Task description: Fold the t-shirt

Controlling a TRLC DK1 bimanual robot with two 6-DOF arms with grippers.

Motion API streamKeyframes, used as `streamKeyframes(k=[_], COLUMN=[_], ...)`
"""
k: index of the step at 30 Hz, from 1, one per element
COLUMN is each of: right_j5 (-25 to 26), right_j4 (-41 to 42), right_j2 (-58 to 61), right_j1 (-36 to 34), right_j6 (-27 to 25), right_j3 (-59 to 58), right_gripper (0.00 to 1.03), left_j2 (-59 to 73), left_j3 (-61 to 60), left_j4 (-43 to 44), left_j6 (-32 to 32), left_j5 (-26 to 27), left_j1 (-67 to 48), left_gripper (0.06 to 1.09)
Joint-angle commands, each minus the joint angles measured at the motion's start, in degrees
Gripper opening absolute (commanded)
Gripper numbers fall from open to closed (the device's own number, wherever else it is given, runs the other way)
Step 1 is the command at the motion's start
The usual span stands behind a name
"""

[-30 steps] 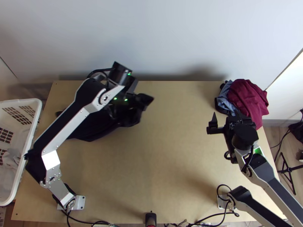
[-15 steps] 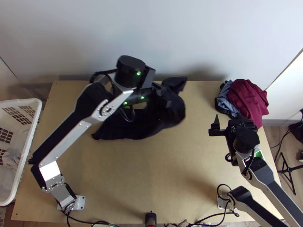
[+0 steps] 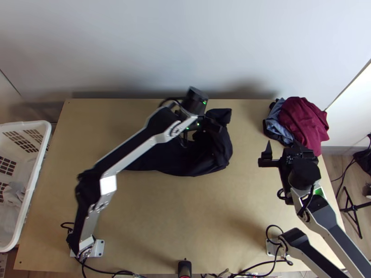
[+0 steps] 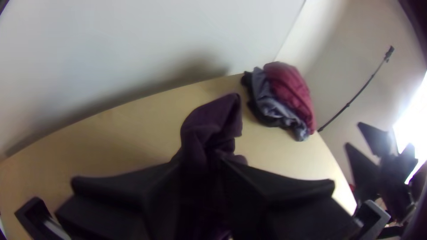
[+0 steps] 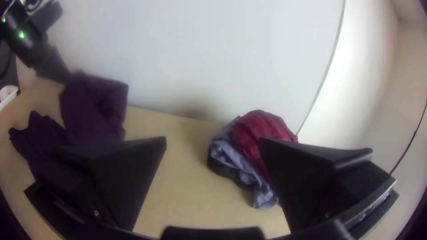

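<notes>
The left end effector (image 3: 217,126) pinches the dark t-shirt (image 3: 185,163); the right end effector (image 3: 284,150) is spread.

Text record — no legible lettering, labels, numbers or signs.
</notes>
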Motion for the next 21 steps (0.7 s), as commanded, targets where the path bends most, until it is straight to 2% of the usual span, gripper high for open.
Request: streamKeyframes(k=[1,7,11,14,17,21], right_j5=[0.03,-0.41,-1.55,-4.80,-6.82,-10.95], right_j4=[-1.68,-5.98,-8.27,-12.49,-13.19,-13.98], right_j2=[-2.48,-3.36,-3.19,-2.92,-2.92,0.42], right_j1=[-0.35,0.00,0.44,0.88,1.94,1.50], right_j6=[0.20,1.43,2.58,5.74,6.97,10.93], right_j3=[-0.76,-0.84,-0.84,-1.28,-4.18,-6.03], right_gripper=[0.97,0.97,0.97,0.97,0.97,0.97], left_j2=[10.21,13.55,12.40,8.62,3.97,-2.63], left_j3=[0.09,0.18,0.18,0.00,-1.76,-8.09], left_j4=[2.79,2.44,-0.63,-7.23,-13.64,-15.31], left_j6=[0.17,0.35,1.05,1.14,1.32,1.32], left_j5=[-9.77,-12.58,-12.58,-12.31,-11.70,-11.00], left_j1=[0.98,7.22,11.97,13.99,14.96,15.92], left_gripper=[1.04,1.04,1.04,1.04,1.04,1.04])
